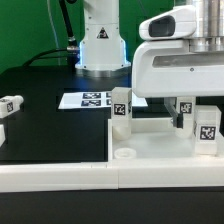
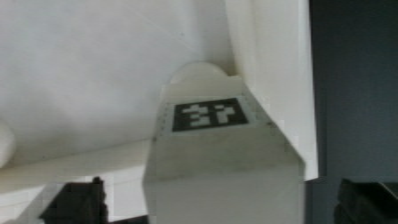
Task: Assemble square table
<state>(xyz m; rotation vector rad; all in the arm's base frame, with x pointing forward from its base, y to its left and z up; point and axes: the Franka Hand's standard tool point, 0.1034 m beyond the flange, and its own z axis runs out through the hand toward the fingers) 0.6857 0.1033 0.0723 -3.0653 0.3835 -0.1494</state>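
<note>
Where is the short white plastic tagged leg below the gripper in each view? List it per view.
Exterior view: the short white plastic leg stands upright at that view's right, below the gripper.
Wrist view: it fills the centre, between the open fingertips.
Shared landmark: its black-white tag.

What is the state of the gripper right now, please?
Gripper: open, fingers either side of an upright leg, not clamped on it.

Exterior view low, close, facing arm base; wrist view close above tagged leg (image 2: 214, 130)
</note>
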